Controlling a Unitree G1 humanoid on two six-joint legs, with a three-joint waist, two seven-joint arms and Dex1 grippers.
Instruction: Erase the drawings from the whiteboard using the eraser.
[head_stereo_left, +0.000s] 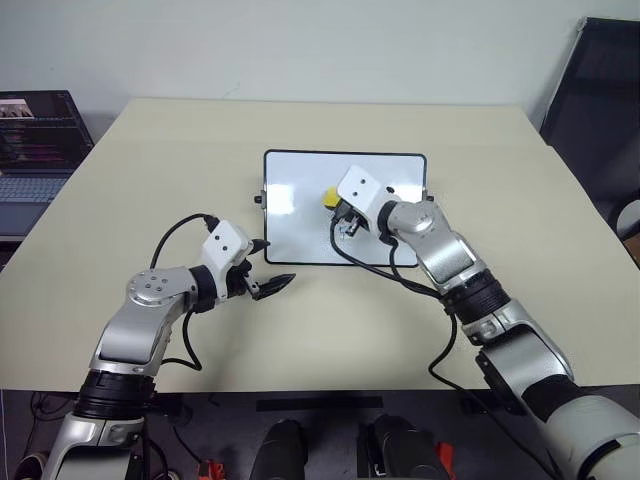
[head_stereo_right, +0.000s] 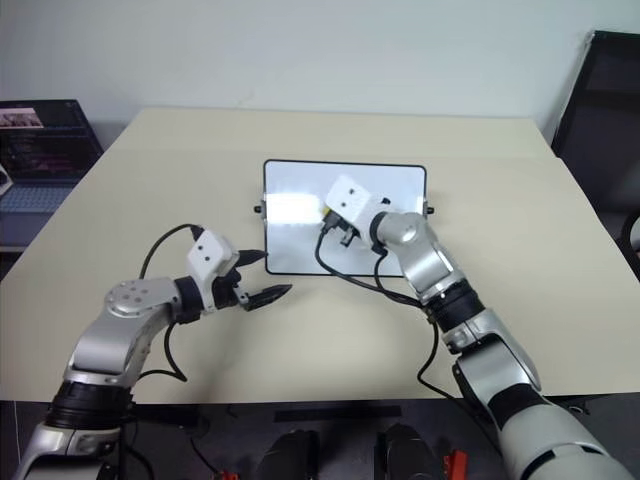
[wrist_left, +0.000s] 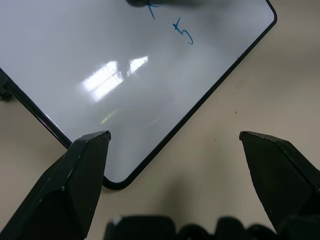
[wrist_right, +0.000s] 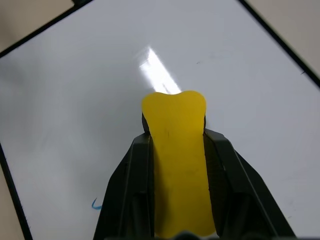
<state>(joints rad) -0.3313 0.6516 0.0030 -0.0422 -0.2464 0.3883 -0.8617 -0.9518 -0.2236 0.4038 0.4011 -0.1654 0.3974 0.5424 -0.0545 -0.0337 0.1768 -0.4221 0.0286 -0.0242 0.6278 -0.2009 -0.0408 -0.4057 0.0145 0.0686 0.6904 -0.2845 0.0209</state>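
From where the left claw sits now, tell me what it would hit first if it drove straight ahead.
Probably the near corner of the whiteboard. The left claw is open, pointing slightly downward at that rounded corner, with bare table under one finger. Depth is unclear, so it might touch the table just short of the frame.

An office or lab room: a large beige table (head_stereo_left: 150, 180) stands against a plain pale wall (head_stereo_left: 300, 45). An open laptop (head_stereo_left: 35, 150) sits on a side desk, and a dark office chair (head_stereo_left: 595, 90) stands opposite.
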